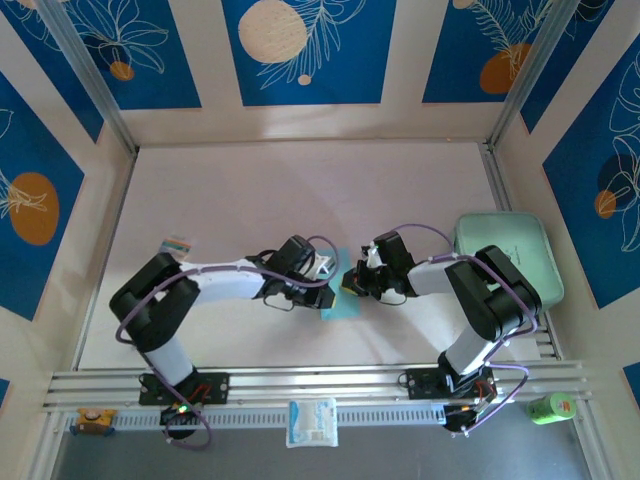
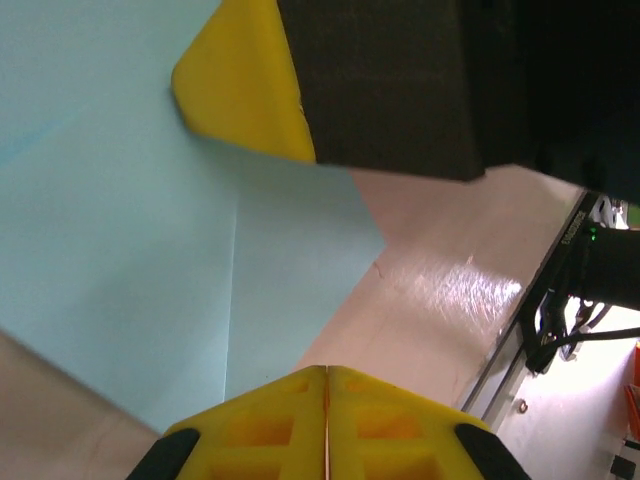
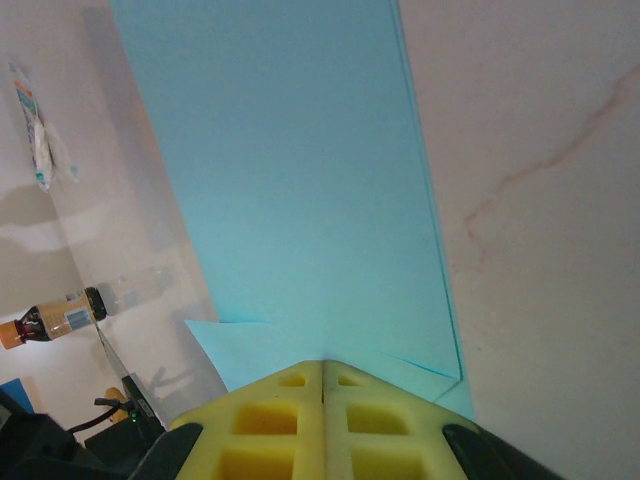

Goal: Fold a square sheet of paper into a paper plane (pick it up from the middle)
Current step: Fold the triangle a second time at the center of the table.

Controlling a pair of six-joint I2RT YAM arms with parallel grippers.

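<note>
Where the two arms meet, the square sheet of paper (image 1: pixel 338 305) lies on the table (image 1: pixel 250 190), near the middle. The left gripper (image 2: pixel 326 375) and right gripper (image 3: pixel 323 368) both have fingers pressed together, tips at the paper.

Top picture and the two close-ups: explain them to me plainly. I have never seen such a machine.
The top picture looks down on the left arm and the right arm, two robot arms bolted at the near edge of a table. Each ends in a two-finger gripper with yellow fingers. The other two pictures come from wrist cameras, looking along each arm's own fingers. The left gripper and right gripper are both shut, tips at a light blue paper that lies creased on the table between them. Whether either pinches it, I cannot tell. A mint-green tray sits to the right.
</note>
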